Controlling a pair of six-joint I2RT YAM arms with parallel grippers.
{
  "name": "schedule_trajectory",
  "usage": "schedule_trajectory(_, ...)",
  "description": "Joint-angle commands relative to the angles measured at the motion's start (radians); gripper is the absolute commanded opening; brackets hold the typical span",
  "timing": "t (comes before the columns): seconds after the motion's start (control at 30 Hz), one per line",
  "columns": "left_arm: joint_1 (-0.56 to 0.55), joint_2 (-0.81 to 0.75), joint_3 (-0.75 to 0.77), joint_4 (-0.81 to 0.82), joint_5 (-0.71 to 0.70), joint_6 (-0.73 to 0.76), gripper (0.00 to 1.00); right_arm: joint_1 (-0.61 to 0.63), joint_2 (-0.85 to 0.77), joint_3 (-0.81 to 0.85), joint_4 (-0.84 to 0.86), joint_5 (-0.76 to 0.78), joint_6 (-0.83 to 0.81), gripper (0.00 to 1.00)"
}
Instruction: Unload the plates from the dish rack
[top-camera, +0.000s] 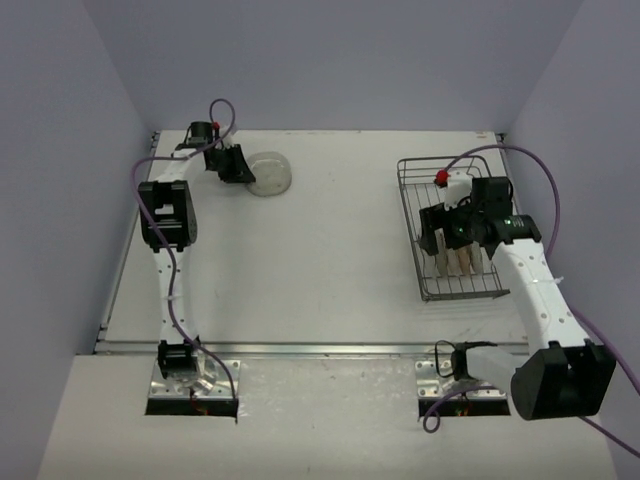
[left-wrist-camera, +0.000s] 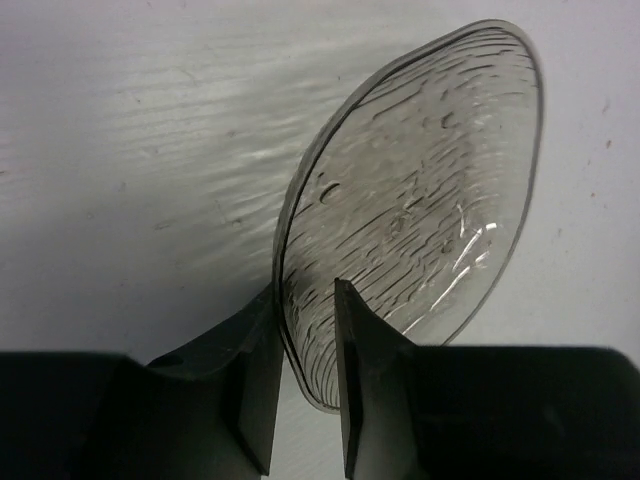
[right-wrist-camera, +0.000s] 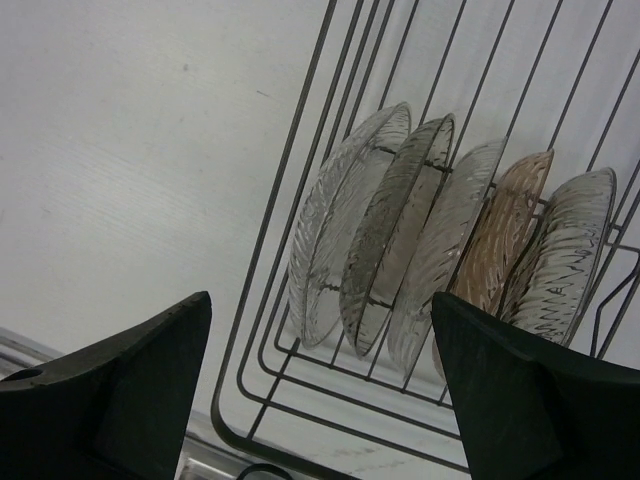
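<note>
The two dark fingers (left-wrist-camera: 240, 380) of the left claw (left-wrist-camera: 306, 292) fill the bottom of the left wrist view. They stand close on both sides of the lower rim of a clear plate (left-wrist-camera: 420, 180), which is ribbed and tilted over the white counter (left-wrist-camera: 120, 150). It is not possible to tell if the fingers press the rim or only stand beside it. From above, the clear plate (top-camera: 272, 172) is toward the back of the counter, left of the middle, well apart from the rack (top-camera: 408, 200).

The right claw (right-wrist-camera: 320, 300) is spread wide and grips nothing. It hangs over the rack, which stands on the right side of the counter. Five plates (right-wrist-camera: 400, 230) stand on edge in a row between the wires, close to each other. The fourth from the left is a tan plate (right-wrist-camera: 505, 225); the others are clear or greyish.
</note>
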Motion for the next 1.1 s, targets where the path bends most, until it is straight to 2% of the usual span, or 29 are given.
schedule_trajectory(0.0,0.015,0.055,0.037,-0.011,-0.092,0.053,0.33,-0.025,0.017,0.081,-0.051,-0.106,0.055,0.91)
schedule_trajectory(0.17,0.017,0.036,0.022,-0.013,-0.125,0.069,0.56,-0.068,0.049,0.121,-0.070,-0.141,0.088,0.88)
schedule_trajectory(0.2,0.016,0.028,0.018,-0.012,-0.131,0.069,0.57,-0.077,0.055,0.126,-0.074,-0.142,0.093,0.87)
schedule_trajectory(0.3,0.017,-0.036,-0.010,-0.001,-0.144,0.069,0.70,-0.133,0.084,0.149,-0.082,-0.176,0.101,0.82)
schedule_trajectory(0.4,0.017,-0.138,-0.054,0.022,-0.124,0.069,0.73,-0.209,0.120,0.163,-0.097,-0.189,0.100,0.78)
schedule_trajectory(0.53,0.010,-0.343,-0.118,0.059,-0.112,0.064,0.75,-0.352,0.205,0.179,-0.120,-0.212,0.050,0.64)
schedule_trajectory(0.67,-0.011,-0.521,-0.200,0.082,-0.111,0.065,0.77,-0.425,0.268,0.187,-0.119,-0.199,-0.014,0.59)
schedule_trajectory(0.87,-0.079,-0.747,-0.382,0.089,-0.101,0.110,0.79,-0.447,0.332,0.206,-0.118,-0.213,-0.072,0.53)
schedule_trajectory(1.07,-0.134,-0.877,-0.522,0.104,-0.092,0.115,0.79,-0.459,0.354,0.253,-0.131,-0.245,-0.092,0.51)
